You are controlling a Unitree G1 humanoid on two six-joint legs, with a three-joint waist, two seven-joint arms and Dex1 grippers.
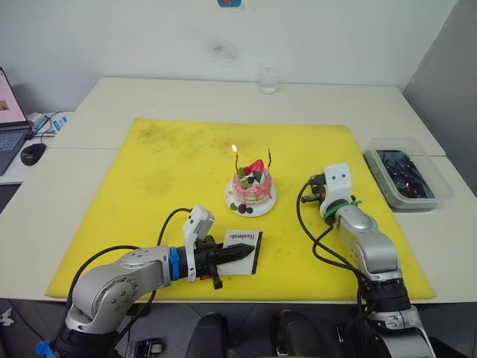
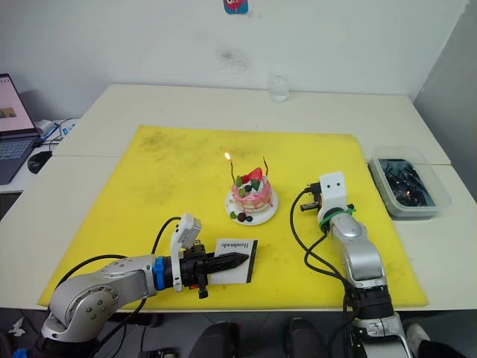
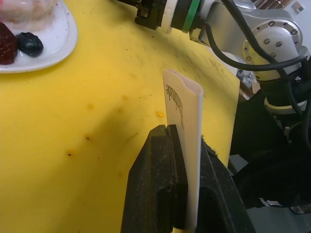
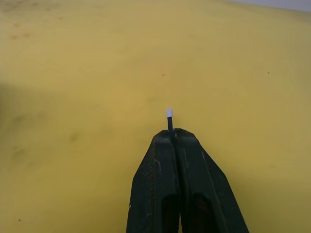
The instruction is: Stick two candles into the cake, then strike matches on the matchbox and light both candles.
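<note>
While the left gripper (image 1: 240,253) lies low over the yellow mat (image 1: 164,171), its 2 black fingers are clamped on the matchbox (image 1: 242,250), which the left wrist view shows standing on edge between them. Held upright like that, the flat white box with its small black "Handmade" lettering seems braced as a striking surface, with a long side open towards the other arm. Just beyond it, near the mat's middle, sits the cake (image 1: 252,188) on its small white plate (image 1: 267,204): round, pink and layered, topped with a red strawberry slice and dark and green berries. 2 thin candles stand in it; the left candle (image 1: 235,160) carries a small flame, while the right candle (image 1: 269,159) looks unlit, so I judge 1 lighting remains. Right of the cake, the right gripper (image 4: 170,132) is pinched shut on a match (image 4: 169,119), a thin dark stick whose pale tip pokes just past the fingertips, probably kept short for a firm strike.
</note>
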